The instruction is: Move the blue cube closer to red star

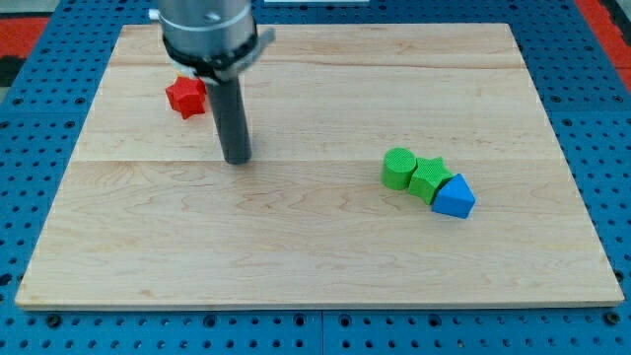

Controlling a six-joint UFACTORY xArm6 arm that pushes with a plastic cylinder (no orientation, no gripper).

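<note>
A: Where is the blue block (454,196) right now?

B: Toward the view's right, a bit below the middle of the wooden desk (325,256). It reads as a wedge-like shape with a pointed top more than a plain cube. Its upper left side touches a green star (428,179).

A: Anything else in that cluster?

B: A green cylinder (398,168) sits just to the view's left of the green star, touching it. The three form a short diagonal line that drops toward the view's right, with the blue block at the low end.

A: And the red star (185,96)?

B: Up near the view's top left, well apart from the blue block, with a wide stretch of bare wood between them.

A: Where is my tip (236,159)?

B: It rests on the desk just below and to the view's right of the red star, near it but not touching. The dark rod rises from there into the grey housing at the view's top, which overlaps the red star's right edge. The tip is far from the blue block and both green pieces.

A: Is the claw apart or together?

B: No claw shows at all; the arm ends in the plain rod.

A: What surrounds the desk?

B: A blue perforated panel (611,118) on all sides.
</note>
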